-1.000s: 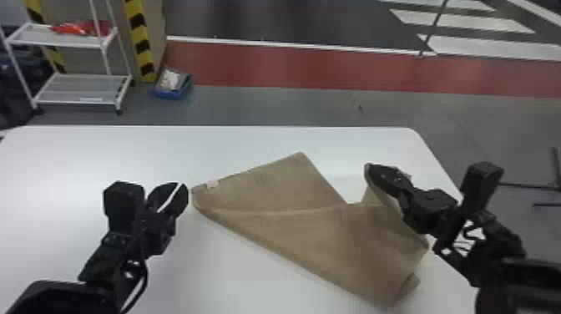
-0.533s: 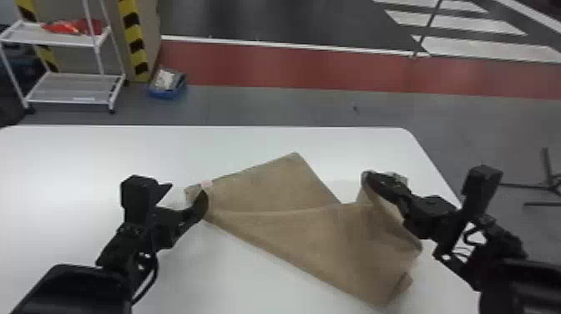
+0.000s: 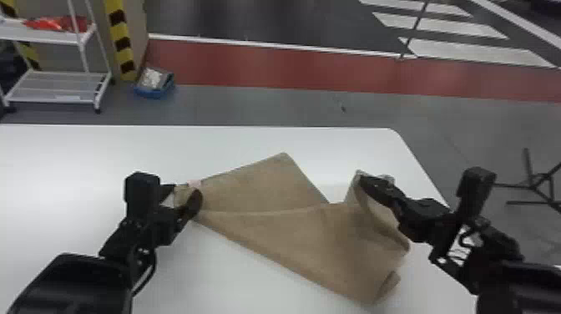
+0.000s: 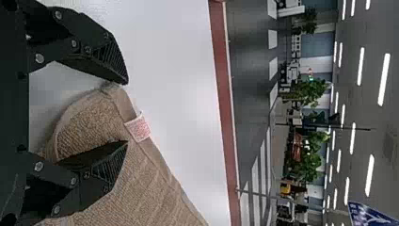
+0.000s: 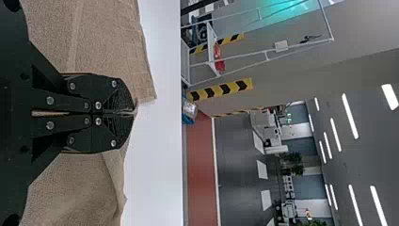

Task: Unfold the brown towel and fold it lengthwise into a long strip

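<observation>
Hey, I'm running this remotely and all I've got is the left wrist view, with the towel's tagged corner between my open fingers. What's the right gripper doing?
Observer: The right gripper has its fingers pinched shut on a bit of the towel.
Operator: Okay, and is the cloth flat over on that side?
Observer: No, the head view shows it raised to that gripper's fingertips, with a loose fold hanging beneath. Elsewhere it lies slanted on the white table, one corner pointing toward the far edge.
</observation>
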Available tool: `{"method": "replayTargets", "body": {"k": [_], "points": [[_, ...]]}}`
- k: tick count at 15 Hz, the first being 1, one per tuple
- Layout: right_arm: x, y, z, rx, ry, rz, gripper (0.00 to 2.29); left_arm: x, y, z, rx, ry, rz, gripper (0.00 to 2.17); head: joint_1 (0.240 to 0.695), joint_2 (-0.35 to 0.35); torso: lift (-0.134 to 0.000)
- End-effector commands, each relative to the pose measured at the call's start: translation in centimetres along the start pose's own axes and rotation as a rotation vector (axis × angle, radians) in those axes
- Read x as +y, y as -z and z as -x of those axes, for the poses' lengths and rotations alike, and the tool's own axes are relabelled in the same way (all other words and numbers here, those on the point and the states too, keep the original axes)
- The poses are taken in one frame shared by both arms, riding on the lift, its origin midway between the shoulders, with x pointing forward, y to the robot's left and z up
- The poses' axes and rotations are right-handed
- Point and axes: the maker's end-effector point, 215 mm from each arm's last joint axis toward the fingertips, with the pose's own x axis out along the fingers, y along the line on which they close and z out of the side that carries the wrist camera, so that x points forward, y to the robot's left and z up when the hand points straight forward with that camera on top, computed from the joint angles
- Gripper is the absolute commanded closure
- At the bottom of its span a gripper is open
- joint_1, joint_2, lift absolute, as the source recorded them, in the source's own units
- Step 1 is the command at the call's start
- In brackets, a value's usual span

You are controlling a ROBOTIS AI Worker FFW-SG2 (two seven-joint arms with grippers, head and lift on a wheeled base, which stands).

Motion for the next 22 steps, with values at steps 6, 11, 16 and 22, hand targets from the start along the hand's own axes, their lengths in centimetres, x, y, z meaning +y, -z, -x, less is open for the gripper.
{"method": "replayTargets", "body": {"k": [6, 11, 16, 22], "points": [[-1.0, -0.1, -1.0, -0.006, 0.009, 0.008, 1.36, 1.5, -0.3, 1.3, -0.014, -0.03, 0.003, 1.18, 0.695, -0.199, -0.114], [-1.8, -3.1, -1.3, -0.025, 0.005, 0.068, 1.36, 8.4, -4.4, 7.7, -0.08, -0.179, 0.026, 1.18, 0.695, -0.174, -0.114], [-4.0, -8.2, -1.3, -0.061, 0.016, 0.139, 1.36, 17.3, -10.0, 18.5, -0.185, -0.41, 0.012, 1.18, 0.695, -0.067, -0.114], [-2.6, -4.6, 0.1, -0.013, -0.07, 0.121, 1.36, 16.9, -12.4, 23.4, -0.24, -0.522, -0.069, 1.18, 0.695, -0.002, -0.114]]}}
